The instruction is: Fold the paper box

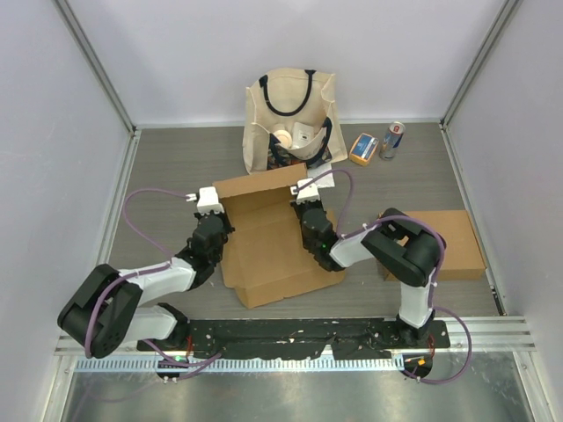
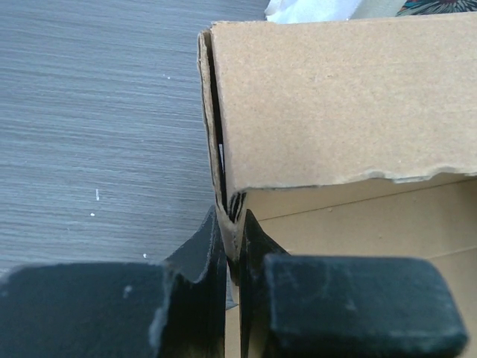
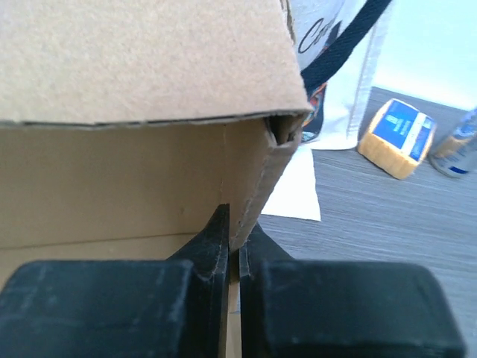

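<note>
Box: the paper box lies at the middle of the table, a little nearer the near edge than the far one. It is part-formed, open on top, with its near end flat.
Far panel: the far flap is raised at the end towards the far edge. In both wrist views it leans inward over the interior, its free edge ragged.
Left gripper: the left gripper is closed on the box's left side wall, just below the far left corner. The card is pinched between the fingers with no gap showing.
Right gripper: the right gripper is likewise clamped on the right side wall near the far right corner, one finger inside and one outside.
Step in hand: probably standing the two side walls up and holding them square, so the far panel can fold down over them.
Next move calls for: both arms working evenly — an uneven pull would likely skew the box or crease a wall. The corner tabs also need to sit inside before the panel is pressed home.
Risk: thin card may buckle at the pinch points.
Around: a tote bag stands at the middle of the far edge, with a yellow pack and a can towards the far right corner. Another flat cardboard piece lies by the right edge — all apart from the box.
</note>
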{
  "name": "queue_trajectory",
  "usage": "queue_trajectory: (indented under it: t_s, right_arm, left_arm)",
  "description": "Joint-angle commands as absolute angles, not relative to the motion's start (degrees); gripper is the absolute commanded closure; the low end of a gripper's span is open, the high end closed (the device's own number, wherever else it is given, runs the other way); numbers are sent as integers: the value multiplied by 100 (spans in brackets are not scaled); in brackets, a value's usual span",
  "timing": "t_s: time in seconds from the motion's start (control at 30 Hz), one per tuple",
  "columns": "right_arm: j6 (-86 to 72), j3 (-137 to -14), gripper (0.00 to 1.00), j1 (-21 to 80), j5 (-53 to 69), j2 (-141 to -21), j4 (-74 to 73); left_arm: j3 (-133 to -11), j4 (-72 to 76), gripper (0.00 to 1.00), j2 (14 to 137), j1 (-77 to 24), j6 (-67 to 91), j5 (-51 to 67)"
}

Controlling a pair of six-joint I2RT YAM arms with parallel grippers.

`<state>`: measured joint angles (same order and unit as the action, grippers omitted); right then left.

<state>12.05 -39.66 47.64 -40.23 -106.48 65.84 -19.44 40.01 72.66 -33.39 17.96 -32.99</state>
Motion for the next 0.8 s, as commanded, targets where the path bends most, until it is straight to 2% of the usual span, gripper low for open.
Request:
queue_trajectory:
  t_s: [0.0,0.23,0.33,0.37,0.43,0.47,0.53,0.57,0.63,0.77]
  right_arm:
    - [1758,-4429,99,5124,-5939,-10942,7208]
    - [1853,-4614,99,5300,-6704,-11064,7479]
    - [2083,-4729,99,5388,-6882,-11267,8172]
    - [1865,-4589,94,5431,-6760,-11094,7939]
    - [1120,-4195,75,5406,-6086,-10489,7194]
    - [203,-3818,60,5318,-5090,-9737,6006]
    - [-472,-3604,48,4977,-4083,-9082,4770]
    - [-701,-3464,38,4914,-3269,-8757,3763]
    - [-992,-3445,29,4869,-2666,-8036,2225]
    - [-1274,-3366,21,4808,-1513,-7165,679]
  left_arm:
    - [-2127,3860,100,7005,-3551,2214,-3058]
    - [-2259,3305,100,6689,-3630,2671,-3524]
    - [-2329,3103,100,6671,-3639,2760,-3577]
    - [-2320,3111,100,6662,-3639,2751,-3568]
    - [-2294,3138,100,6680,-3639,2716,-3595]
    - [-2294,3138,100,6688,-3639,2655,-3638]
    - [-2277,3085,100,6671,-3630,2611,-3700]
    - [-2276,3094,100,6662,-3630,2515,-3718]
    - [-2346,2910,100,6627,-3630,2470,-3753]
    - [-2373,2830,100,6566,-3630,2400,-3700]
